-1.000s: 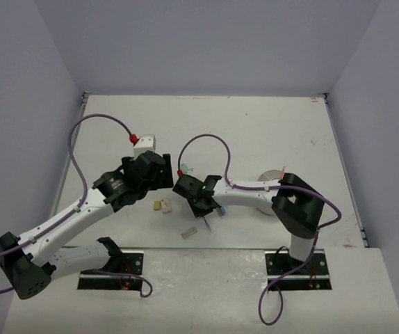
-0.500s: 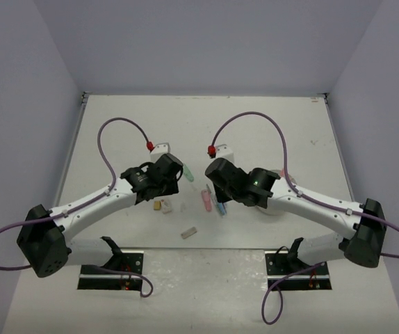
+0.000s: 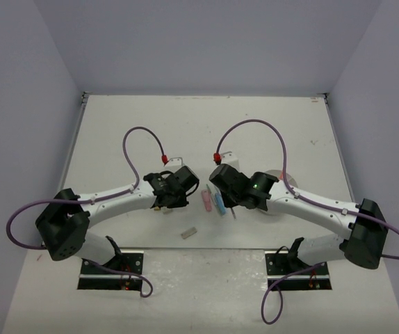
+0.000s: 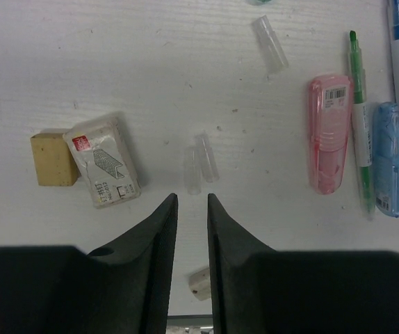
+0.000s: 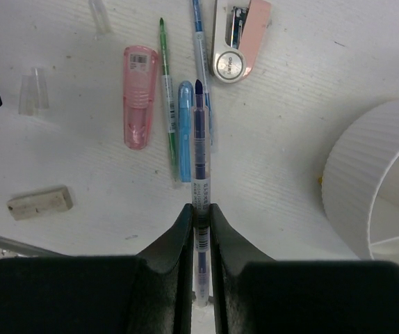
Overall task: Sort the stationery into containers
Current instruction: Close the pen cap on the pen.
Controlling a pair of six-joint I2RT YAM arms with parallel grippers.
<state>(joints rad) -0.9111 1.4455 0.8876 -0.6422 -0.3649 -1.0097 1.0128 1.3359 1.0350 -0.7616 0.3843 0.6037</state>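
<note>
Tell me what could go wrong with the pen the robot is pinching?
The right gripper pinches the purple pen near its middle, so it might tip or slip out. It sits close beside the blue piece and a blue pen, so moving it might nudge those. The organizer is off to one side, so a wobbly pen could miss it.

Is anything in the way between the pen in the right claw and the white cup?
Nothing visible. The right gripper holds the pen, and only bare table lies between it and the white cup.
</note>
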